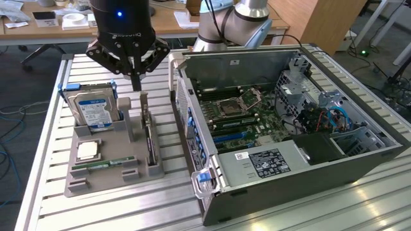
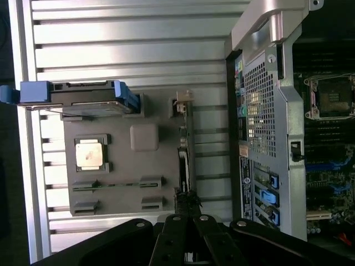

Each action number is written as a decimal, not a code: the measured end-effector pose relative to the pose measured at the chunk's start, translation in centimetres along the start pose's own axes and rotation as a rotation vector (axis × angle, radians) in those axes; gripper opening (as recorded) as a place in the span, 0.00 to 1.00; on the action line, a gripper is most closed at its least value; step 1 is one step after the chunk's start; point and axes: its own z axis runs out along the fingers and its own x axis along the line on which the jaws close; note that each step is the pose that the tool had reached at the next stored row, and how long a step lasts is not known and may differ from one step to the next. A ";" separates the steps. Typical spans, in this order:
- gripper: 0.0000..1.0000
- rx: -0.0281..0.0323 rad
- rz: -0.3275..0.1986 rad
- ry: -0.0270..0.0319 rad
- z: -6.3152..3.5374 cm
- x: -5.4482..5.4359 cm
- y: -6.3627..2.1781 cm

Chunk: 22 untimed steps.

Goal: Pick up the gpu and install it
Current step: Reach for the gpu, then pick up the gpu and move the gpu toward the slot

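The robot arm's gripper (image 1: 136,87) hung over the far end of the gpu (image 1: 149,134), its fingers pressed together with nothing between them. From the pictures it could not be told whether the tips touched the card. The gpu stood on its long edge in a slot along the side of a grey holder tray (image 1: 109,179) that lay nearest the open computer case (image 1: 289,125). In the wrist view the gpu (image 2: 184,152) appeared edge-on as a thin dark strip, with the gripper (image 2: 187,195) at one end of it.

On the same tray (image 2: 125,166), a hard drive (image 1: 93,109) with blue side rails stood upright at the far end. A square processor chip (image 1: 86,150) lay flat near the middle, and a slim green memory stick (image 1: 106,163) sat in its groove just beside it. The case lay on its side on the slatted metal surface (image 1: 96,211), to the exterior view's right of the tray, its motherboard (image 1: 234,110) exposed.
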 end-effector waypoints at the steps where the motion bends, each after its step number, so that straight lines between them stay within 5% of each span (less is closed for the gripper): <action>1: 0.11 0.0000 0.000 0.0000 0.00 0.1 -0.03; 22: 0.11 -0.0001 0.000 0.0000 -0.01 0.4 -0.30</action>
